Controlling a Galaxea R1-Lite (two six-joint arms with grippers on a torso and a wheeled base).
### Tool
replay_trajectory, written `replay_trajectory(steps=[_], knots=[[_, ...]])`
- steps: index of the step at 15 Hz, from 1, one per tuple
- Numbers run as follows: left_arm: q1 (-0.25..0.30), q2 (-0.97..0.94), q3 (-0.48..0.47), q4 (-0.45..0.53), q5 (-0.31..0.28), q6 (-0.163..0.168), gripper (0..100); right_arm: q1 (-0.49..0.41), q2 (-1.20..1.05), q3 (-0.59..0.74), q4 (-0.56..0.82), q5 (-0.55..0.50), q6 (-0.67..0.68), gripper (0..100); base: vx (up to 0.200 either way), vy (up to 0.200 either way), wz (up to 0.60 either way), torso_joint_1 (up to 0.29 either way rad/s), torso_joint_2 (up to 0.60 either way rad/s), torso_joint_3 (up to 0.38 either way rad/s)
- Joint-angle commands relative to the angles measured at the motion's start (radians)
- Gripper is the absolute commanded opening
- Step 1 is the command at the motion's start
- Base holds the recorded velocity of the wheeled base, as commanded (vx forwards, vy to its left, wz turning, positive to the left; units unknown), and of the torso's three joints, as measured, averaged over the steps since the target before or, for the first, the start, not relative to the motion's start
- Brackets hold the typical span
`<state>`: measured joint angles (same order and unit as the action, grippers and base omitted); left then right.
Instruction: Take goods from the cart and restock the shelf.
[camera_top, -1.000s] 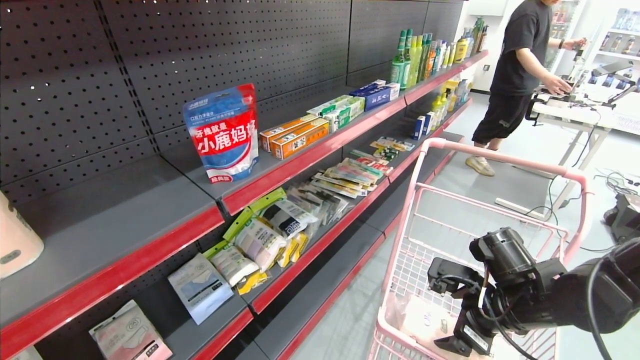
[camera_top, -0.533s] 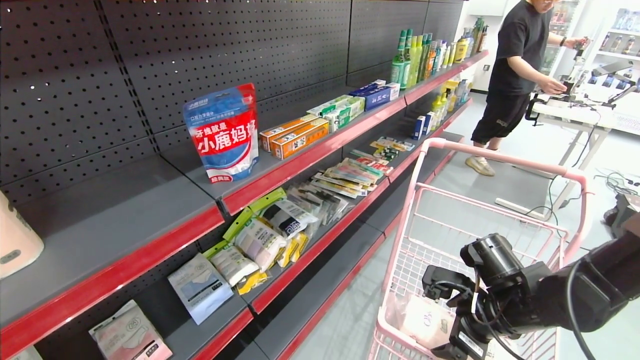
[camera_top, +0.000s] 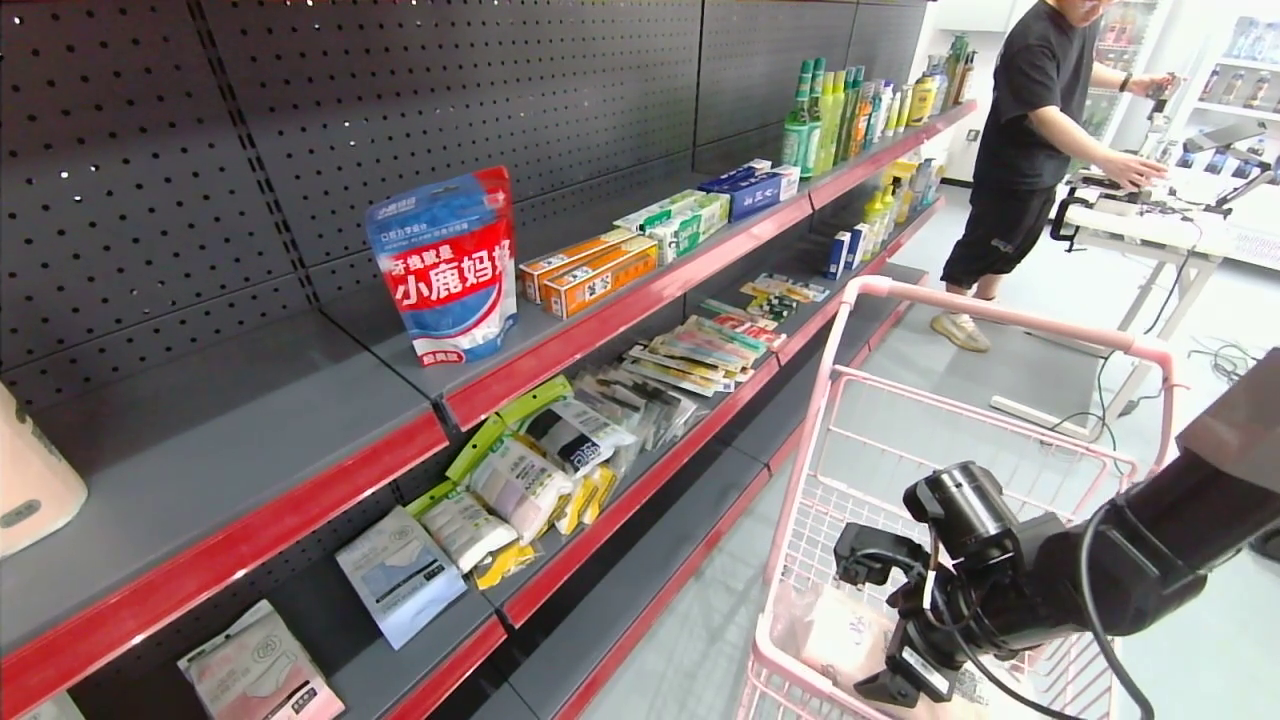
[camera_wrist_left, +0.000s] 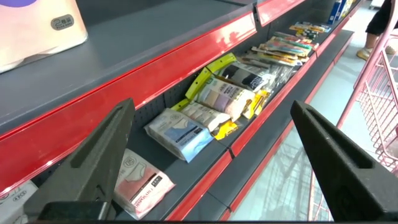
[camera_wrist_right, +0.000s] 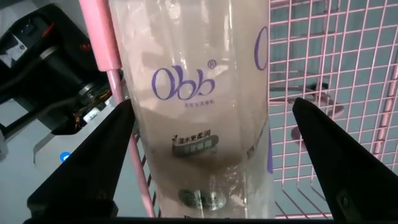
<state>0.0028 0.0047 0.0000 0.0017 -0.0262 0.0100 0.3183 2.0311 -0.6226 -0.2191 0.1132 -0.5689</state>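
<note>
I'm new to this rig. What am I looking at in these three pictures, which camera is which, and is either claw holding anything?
This is a two-armed robot on wheels, restocking a shop shelf. The wide picture comes from a camera on its head. It shows the shelf, with a blue-and-red pouch standing beside orange boxes on the upper level. Flat packets lie on the level below, and a pink cart stands to the right.

The other two pictures come from cameras on the wrists, each looking out between that arm's two dark fingers. The left gripper is open and empty, facing the shelves. The right gripper is at the cart, open wide, with a pale pink wrapped pack ahead between its fingers. Nothing is gripped yet.
</note>
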Motion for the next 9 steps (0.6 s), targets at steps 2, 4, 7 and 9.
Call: replay_trajectory(steps=[2, 4, 7, 9], knots=[[0.000, 0.000, 0.000, 0.000, 0.000, 0.001, 100, -0.027, 0.075, -0.040, 0.000, 0.014, -0.008, 100, 0.000, 0.000, 0.00, 0.000, 0.00, 0.000], [0.000, 0.000, 0.000, 0.000, 0.000, 0.001, 100, -0.038, 0.090, -0.051, 0.000, 0.016, -0.020, 100, 0.000, 0.000, 0.00, 0.000, 0.00, 0.000], [0.000, 0.000, 0.000, 0.000, 0.000, 0.001, 100, -0.071, 0.126, -0.088, -0.002, 0.014, -0.063, 100, 0.000, 0.000, 0.00, 0.000, 0.00, 0.000], [0.000, 0.000, 0.000, 0.000, 0.000, 0.001, 100, -0.082, 0.127, -0.101, -0.002, 0.016, -0.085, 100, 0.000, 0.000, 0.00, 0.000, 0.00, 0.000]])
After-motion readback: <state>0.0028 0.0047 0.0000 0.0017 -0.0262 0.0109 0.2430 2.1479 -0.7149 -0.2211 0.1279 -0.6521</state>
